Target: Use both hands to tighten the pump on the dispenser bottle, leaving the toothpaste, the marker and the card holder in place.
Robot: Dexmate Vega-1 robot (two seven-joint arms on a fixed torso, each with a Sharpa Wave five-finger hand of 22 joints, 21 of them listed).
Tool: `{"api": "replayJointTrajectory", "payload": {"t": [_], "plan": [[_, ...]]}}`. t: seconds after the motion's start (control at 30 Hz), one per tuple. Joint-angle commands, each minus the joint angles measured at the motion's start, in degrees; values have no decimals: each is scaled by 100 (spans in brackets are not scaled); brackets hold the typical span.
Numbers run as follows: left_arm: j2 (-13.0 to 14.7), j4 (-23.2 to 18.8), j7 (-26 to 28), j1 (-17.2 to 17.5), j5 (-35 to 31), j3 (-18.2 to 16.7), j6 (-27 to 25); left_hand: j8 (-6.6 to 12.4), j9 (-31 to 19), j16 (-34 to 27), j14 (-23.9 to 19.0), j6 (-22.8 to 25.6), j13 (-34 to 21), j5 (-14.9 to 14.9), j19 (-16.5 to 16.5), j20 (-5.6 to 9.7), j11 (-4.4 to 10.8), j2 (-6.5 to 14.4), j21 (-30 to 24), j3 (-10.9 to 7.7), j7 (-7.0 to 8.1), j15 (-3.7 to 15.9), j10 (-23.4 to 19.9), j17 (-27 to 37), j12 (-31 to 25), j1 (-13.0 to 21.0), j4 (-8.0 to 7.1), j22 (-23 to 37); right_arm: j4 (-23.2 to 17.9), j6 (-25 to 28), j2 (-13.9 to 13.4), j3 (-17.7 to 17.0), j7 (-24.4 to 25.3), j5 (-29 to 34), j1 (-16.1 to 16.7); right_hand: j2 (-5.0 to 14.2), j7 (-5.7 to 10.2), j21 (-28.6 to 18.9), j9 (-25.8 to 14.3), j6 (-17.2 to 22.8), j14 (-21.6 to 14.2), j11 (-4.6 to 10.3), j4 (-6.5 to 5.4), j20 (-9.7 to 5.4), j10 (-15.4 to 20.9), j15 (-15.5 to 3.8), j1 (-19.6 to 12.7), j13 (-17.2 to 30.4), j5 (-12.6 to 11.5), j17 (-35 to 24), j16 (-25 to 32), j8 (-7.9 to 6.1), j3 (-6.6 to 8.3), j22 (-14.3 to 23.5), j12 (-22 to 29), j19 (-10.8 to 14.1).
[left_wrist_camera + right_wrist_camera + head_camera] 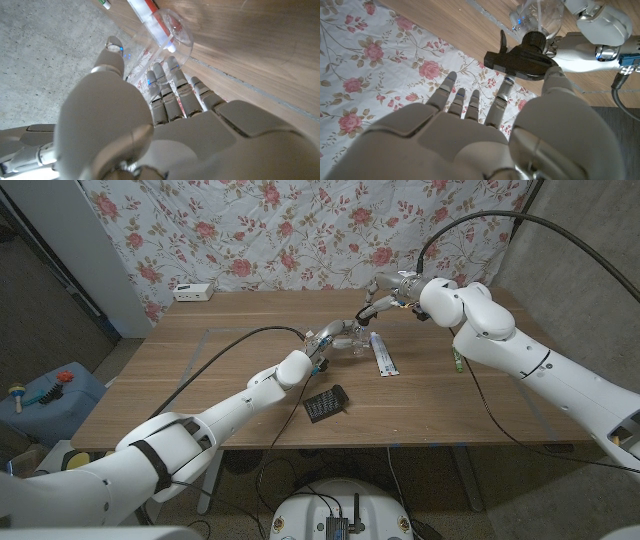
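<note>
My left hand (318, 348) grips the clear dispenser bottle (347, 340) near the table's middle, its fingers (172, 92) wrapped around the bottle (172, 35). The black pump (522, 57) sits on the bottle's neck (540, 15). My right hand (385, 292) reaches down from behind. Its thumb (552, 80) and a fingertip (506, 87) are close to the pump, the other fingers spread. The white-and-red toothpaste (381, 356) lies just right of the bottle, the green marker (455, 361) further right. The black card holder (325, 403) lies nearer the front edge.
A white box (193, 291) sits at the back left corner of the wooden table (200, 400). A floral curtain (300, 230) hangs behind. A blue bin (50, 395) with small tools stands on the floor at the left. Cables trail across the table.
</note>
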State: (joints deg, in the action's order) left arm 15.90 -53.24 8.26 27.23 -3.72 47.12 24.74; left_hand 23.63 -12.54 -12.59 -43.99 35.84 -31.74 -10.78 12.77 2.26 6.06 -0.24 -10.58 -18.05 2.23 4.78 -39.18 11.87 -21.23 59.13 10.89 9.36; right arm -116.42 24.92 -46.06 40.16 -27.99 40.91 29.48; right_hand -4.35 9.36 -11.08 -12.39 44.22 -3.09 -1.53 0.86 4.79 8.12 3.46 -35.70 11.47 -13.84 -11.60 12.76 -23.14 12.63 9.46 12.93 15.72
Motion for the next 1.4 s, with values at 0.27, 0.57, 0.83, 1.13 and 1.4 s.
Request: {"api": "replayJointTrajectory", "payload": {"t": [0.27,0.57,0.83,1.13,1.4], "plan": [[-108,245,-96,-132,47,45,72,39,3,-22,-54,911,-26,-30,-5,428,249,637,4,-248,190,508,-298,18,-14,-329,-209,12,108,385,140,263,-33,424,-112,-21,-244,-29,-11,107,-133,4,-38,-8,196,-32,160,2,28,1,65,-55,-59,25,45,113],[-174,424,-119,-215,68,71,141,31,2,-20,-53,893,-33,-30,-2,420,238,642,3,-247,176,508,-308,18,-13,-335,-215,12,187,410,209,339,-13,629,-166,-49,-306,-27,-11,437,-266,-6,-61,-22,357,-65,303,1,45,5,82,-171,-127,25,53,184],[-208,530,-132,-264,94,82,171,33,2,-19,-58,897,-38,-30,-1,415,250,639,3,-247,181,509,-310,18,-9,-333,-212,12,279,431,295,370,71,770,-171,-43,-334,-42,-8,778,-404,-21,-35,-47,547,-132,335,-1,44,14,95,-299,-145,25,70,306],[-233,614,-149,-295,128,90,184,29,2,-19,-60,889,-44,-32,-2,410,229,646,4,-250,178,503,-311,18,-4,-335,-215,12,377,478,381,426,119,925,-183,-20,-352,-44,-1,1006,-557,7,-11,-59,694,-176,334,-2,37,17,124,-380,-136,25,85,377],[-254,680,-126,-320,131,99,238,33,1,-19,-59,899,-49,-33,2,401,232,651,3,-253,176,507,-311,22,0,-335,-216,12,368,556,421,427,149,1024,-134,10,-345,-50,13,1382,-738,27,24,-79,885,-246,323,-4,33,20,150,-514,-120,25,101,486]]}}
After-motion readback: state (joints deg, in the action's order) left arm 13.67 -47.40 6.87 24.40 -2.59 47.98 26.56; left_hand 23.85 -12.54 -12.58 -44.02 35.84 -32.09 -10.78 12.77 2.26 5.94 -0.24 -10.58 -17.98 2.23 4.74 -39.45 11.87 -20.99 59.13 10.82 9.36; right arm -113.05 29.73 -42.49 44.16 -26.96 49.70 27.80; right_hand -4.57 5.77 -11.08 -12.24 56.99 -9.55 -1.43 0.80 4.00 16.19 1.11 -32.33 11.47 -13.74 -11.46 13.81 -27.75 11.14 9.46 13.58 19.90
